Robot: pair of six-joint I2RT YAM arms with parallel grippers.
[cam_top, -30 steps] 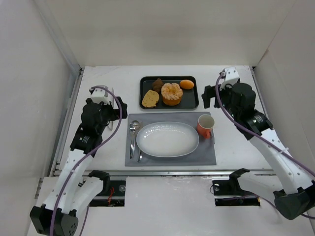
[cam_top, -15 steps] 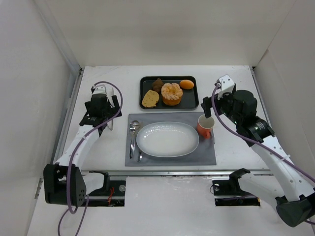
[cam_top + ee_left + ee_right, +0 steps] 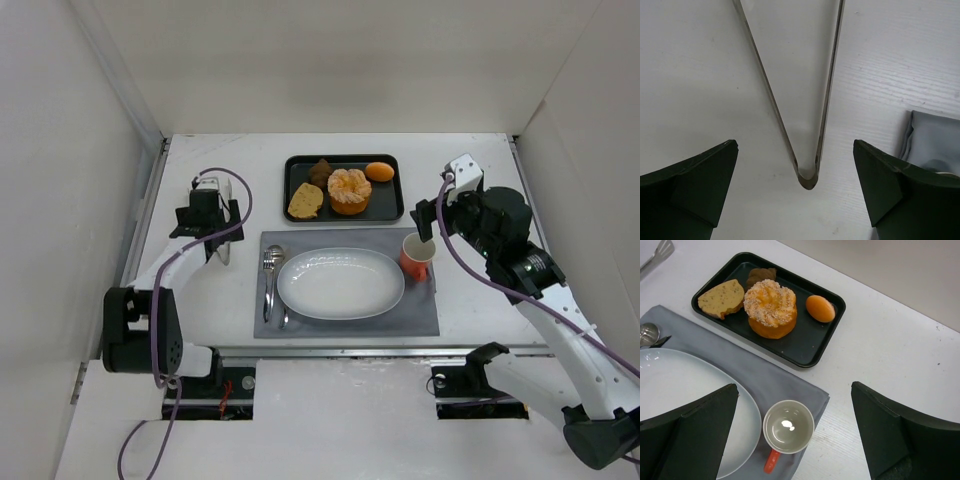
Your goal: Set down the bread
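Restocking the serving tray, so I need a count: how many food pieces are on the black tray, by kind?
Bread slice: 1
Round segmented orange food: 1
Dark brown chunk: 1
Small smooth orange oval piece: 1
Total: 4

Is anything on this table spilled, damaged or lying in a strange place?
Nothing looks spilled or damaged. Only the metal tongs lie apart on the white table, left of the placemat, under the left gripper.
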